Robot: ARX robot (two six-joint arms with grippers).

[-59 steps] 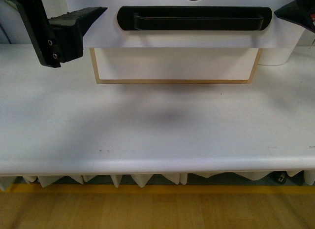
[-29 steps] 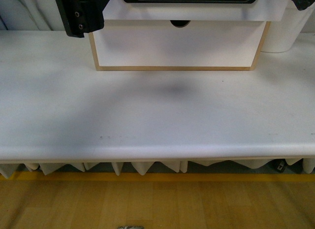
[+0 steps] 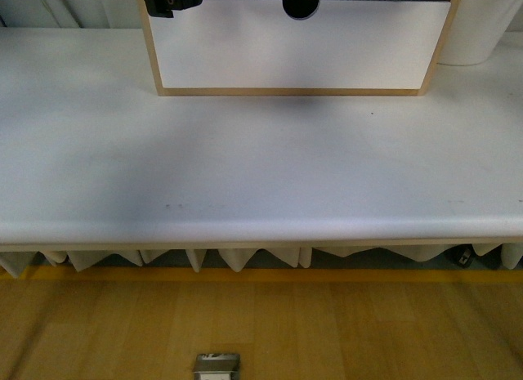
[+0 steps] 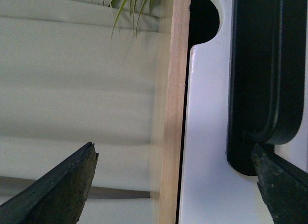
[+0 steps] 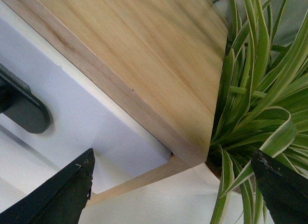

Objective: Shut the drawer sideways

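By L gripper (image 4: 173,149): drawer (image 4: 207,137), blk handle (image 4: 262,65)

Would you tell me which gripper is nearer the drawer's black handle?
Left. The left gripper has a finger beside the end of the handle; the right gripper is at the cabinet corner by the plant, farther off.

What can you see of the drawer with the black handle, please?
The drawer has a white front, a long black recessed handle, and a half-round notch in one edge. It sits inside a pale wooden frame, a thin dark gap between. A finger of the open left gripper is beside the handle's end; contact unclear.
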